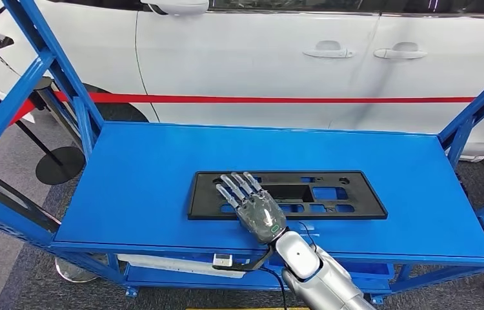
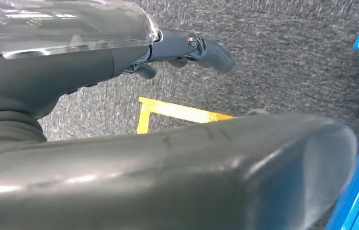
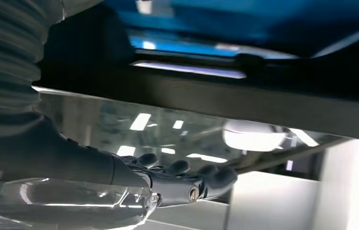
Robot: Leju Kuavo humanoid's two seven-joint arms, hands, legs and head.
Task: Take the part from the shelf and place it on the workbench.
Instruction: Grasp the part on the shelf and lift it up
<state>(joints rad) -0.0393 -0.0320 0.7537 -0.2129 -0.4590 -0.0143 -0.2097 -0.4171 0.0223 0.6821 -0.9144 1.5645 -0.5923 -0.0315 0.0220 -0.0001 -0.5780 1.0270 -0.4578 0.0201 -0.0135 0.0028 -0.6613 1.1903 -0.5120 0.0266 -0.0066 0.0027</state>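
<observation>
A flat black rectangular part [image 1: 330, 194] with several cutouts lies in the middle of the blue shelf top [image 1: 142, 174]. My right hand [image 1: 252, 203] reaches in from the front and lies over the part's near left portion, fingers straight and spread, gripping nothing. In the right wrist view the dark fingers [image 3: 182, 179] stretch out flat beside the part's dark edge [image 3: 216, 98]. My left hand [image 2: 72, 72] hangs over grey carpet, thumb and fingers loosely extended, holding nothing.
Blue uprights [image 1: 65, 71] flank the shelf at both back corners. A white car [image 1: 259, 58] with a red barrier belt [image 1: 291, 99] stands close behind. A black stanchion base [image 1: 59, 165] sits on the floor at left. A pale part [image 1: 175, 265] lies on the lower level. Yellow floor tape [image 2: 177, 111] crosses the carpet.
</observation>
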